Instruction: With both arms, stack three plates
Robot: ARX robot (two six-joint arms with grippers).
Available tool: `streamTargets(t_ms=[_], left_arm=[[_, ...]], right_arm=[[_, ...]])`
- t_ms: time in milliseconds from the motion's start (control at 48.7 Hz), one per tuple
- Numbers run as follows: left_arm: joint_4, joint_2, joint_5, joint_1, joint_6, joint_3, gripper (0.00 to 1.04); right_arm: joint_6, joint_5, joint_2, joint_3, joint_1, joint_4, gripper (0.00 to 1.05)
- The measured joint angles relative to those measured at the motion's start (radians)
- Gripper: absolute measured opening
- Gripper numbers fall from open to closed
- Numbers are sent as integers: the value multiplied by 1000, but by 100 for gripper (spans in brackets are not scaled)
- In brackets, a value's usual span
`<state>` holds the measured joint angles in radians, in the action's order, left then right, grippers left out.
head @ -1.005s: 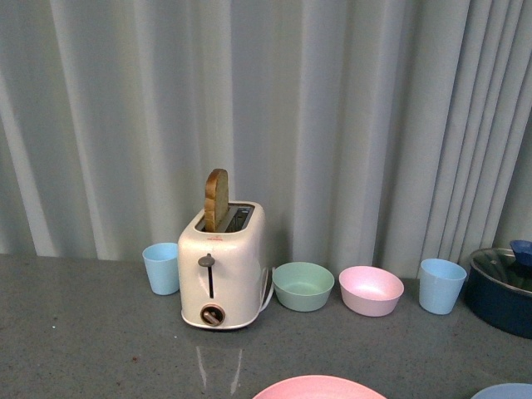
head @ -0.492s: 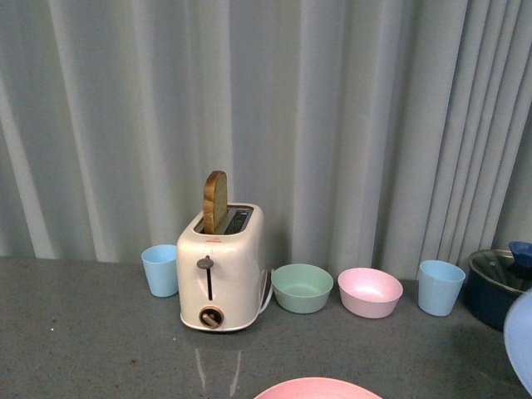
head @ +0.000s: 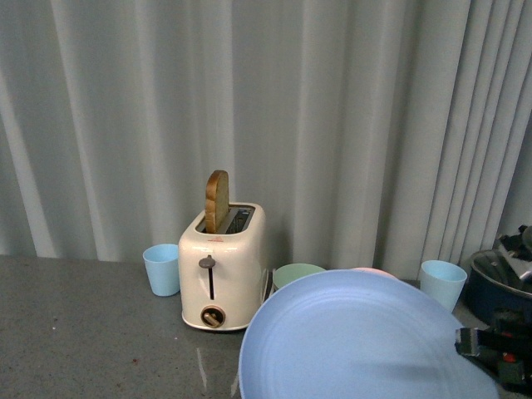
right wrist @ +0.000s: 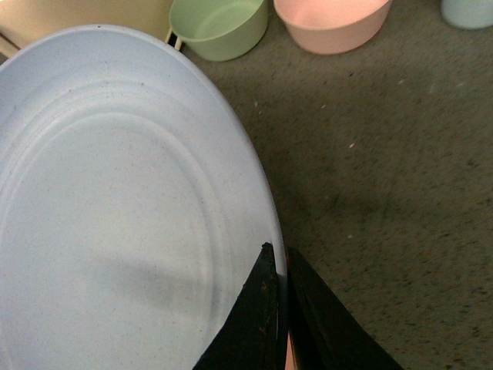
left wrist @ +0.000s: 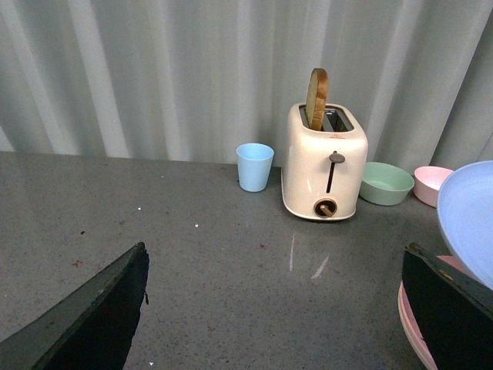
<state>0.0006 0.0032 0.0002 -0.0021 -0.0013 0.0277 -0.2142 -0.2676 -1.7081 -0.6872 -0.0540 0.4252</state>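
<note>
Right gripper [right wrist: 281, 308]: I see it clamped on the blue plate [head: 357, 341] rim, held above the counter [head: 91, 332].
Left gripper [left wrist: 269, 308]: spread apart, holding nothing.
Pink plate [left wrist: 412, 324]: on the counter beneath.

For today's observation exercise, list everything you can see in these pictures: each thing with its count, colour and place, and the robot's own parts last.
Blue plate: one, light blue, held up at the front, its rim clamped by the right gripper.
Pink plate: one, pink, on the table under the blue plate; only its edge shows.
Toaster: one, cream, at the back by the curtain.
Bread slice: one, brown, upright in the toaster slot.
Cups: two, light blue, one left of the toaster, one far right.
Green bowl: one, right of the toaster.
Pink bowl: one, right of the green bowl.
Pot: one, dark blue, far right.
Table: grey.
Curtain: pale grey.
Left gripper: open, empty.
Right gripper: shut on the plate rim.
</note>
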Motion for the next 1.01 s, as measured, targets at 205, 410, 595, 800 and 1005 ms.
streamTargets(t_ms=[205,410,595,800,1005], left_arm=[[0,0,0,0,0,0,98],[0,0,0,0,0,0,98],[0,0,0,0,0,0,98],[0,0,0,0,0,0,98],[0,0,0,0,0,0,98]], right_arm=[[-80,-13,-104,0,-55,20,3],[-80,-19,-123,5,-74,4,3],[-79,-18,-150,7,-74,-7,3],[-77,-16,-185,9,-71,-8,3],[-77,-11,-208,10,-65,-4,3]])
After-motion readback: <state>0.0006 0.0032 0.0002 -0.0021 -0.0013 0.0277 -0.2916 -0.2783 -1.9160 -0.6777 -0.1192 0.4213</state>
